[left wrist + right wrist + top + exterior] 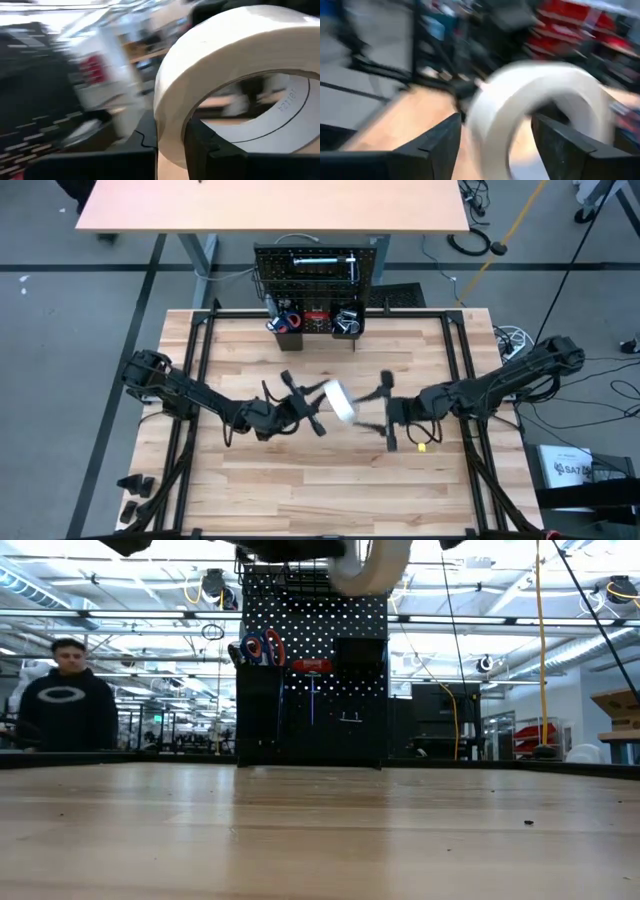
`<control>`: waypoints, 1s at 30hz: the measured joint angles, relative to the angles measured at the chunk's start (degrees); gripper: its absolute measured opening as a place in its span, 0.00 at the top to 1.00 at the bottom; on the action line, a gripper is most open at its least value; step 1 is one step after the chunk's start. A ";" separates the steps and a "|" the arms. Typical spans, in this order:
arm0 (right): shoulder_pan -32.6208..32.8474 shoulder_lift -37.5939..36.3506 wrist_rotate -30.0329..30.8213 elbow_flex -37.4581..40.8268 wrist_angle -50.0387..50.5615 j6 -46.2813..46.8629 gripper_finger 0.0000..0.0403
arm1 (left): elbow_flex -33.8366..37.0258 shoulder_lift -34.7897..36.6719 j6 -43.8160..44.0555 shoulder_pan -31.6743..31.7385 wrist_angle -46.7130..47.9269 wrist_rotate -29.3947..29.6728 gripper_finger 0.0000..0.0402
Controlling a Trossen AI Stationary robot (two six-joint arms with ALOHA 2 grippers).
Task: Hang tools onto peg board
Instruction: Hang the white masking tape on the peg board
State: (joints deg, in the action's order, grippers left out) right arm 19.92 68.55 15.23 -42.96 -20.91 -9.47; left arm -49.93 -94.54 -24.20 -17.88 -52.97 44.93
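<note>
White tape roll [235,75]: smooth matte ring, held above the tan wood tabletop [320,480], in front of the black perforated peg board [318,270].
Left gripper [170,137]: reaching inward, fingers clamped on the roll's wall.
Right gripper [495,140]: facing it, fingers spread either side of the roll.
Low view only: roll [370,562] in front of peg board's top edge; person in dark hoodie [65,705] behind.

free: bare tabletop [300,480] before peg board [318,270] | obstacle: tape roll [340,400] mid-air between both claws
</note>
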 joint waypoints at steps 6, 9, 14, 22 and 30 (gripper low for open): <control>-0.04 -5.46 18.98 0.00 13.14 8.62 0.41 | -2.94 0.00 -12.05 -1.24 6.56 26.27 0.91; -0.04 -5.63 23.64 0.02 16.34 11.32 0.42 | -5.12 0.00 -11.04 -0.76 14.72 32.65 0.91; -0.04 -4.36 23.72 0.03 18.61 19.02 0.43 | -7.32 0.02 0.92 -0.55 30.82 33.25 0.91; -0.07 2.58 23.85 0.13 22.56 21.09 0.43 | -9.47 -4.45 15.64 2.94 41.12 27.93 0.91; -0.17 7.83 30.19 2.74 18.80 22.12 0.43 | -13.20 -12.70 29.91 9.32 57.71 22.47 0.91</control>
State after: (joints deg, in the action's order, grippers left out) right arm 19.75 76.38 45.42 -40.22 -2.11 12.65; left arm -63.14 -107.24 5.71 -8.56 4.73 67.41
